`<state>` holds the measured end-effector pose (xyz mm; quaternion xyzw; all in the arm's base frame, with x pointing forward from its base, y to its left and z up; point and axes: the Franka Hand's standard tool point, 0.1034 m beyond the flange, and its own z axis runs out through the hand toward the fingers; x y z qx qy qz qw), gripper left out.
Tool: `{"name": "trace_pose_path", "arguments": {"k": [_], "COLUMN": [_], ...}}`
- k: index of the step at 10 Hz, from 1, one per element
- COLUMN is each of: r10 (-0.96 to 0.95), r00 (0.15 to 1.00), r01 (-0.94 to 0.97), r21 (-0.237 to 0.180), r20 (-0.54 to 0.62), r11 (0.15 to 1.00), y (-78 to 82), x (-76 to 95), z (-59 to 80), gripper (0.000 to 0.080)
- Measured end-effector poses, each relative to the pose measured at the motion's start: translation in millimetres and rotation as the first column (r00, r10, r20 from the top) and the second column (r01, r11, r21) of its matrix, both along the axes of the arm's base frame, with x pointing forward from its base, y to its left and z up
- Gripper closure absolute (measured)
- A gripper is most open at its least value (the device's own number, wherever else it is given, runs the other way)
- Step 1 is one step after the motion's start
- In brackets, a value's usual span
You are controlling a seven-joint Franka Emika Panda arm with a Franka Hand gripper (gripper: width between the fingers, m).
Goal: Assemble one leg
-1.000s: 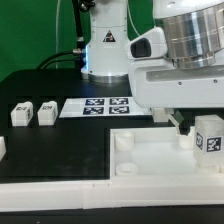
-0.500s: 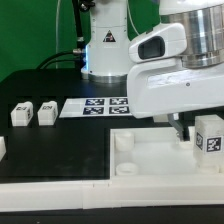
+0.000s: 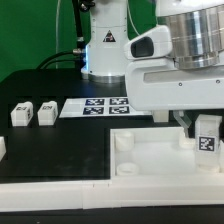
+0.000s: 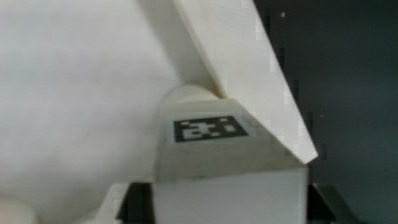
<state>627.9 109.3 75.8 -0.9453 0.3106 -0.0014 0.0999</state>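
Exterior view: jaws hold leg (image 3: 207, 135) at tray (image 3: 150, 162) corner.

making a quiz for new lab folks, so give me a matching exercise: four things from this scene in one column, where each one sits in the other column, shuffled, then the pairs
Things
1. leg seen in the wrist view
2. two loose legs
3. marker board
4. white tray-like piece with round corner sockets

Places
A. flat on the black table, mid-scene
B. side by side at the exterior view's left
C. nearest the camera, across the front
D. upright at a near corner of the tray-like piece, at the exterior view's right

Pairs: 1-D, 2-B, 3-A, 4-C
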Motion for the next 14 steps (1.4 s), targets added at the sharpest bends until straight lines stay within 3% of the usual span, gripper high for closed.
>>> {"name": "trace_pose_path", "arguments": {"k": [1, 3, 5, 7, 8, 9, 10, 12, 14], "r10": [-0.209, -0.520, -0.658, -0.635, -0.608, -0.542, -0.370, -0.122, 0.046], "r00": [0.977, 0.843, 0.728, 0.751, 0.775, 0.827, 0.923, 0.991, 0.999], "r01": [0.211, 0.530, 0.676, 0.652, 0.623, 0.554, 0.376, 0.124, -0.046], "r21": [0.026, 0.042, 0.044, 0.047, 0.052, 0.053, 0.045, 0.027, 0.021], "r20": [-0.046, -0.137, -0.190, -0.183, -0.175, -0.151, -0.106, -0.055, -0.018], "r11": [0.977, 0.847, 0.735, 0.757, 0.780, 0.831, 0.925, 0.992, 0.999], "y": [-2.0, 0.8, 4.4, 4.7, 4.7, 4.1, 5.1, 7.6, 6.6], "x": [0.1, -1.3, -1.5, -1.8, -1.8, -2.0, -3.2, -4.0, -4.0], "z": [-0.2, -0.9, -0.8, -1.0, -1.0, -1.2, -1.2, -0.3, -0.4], "gripper": [0.0498, 0.0499, 0.0499, 0.0500, 0.0333, 0.0333, 0.0177, 0.0152, 0.0152]}}
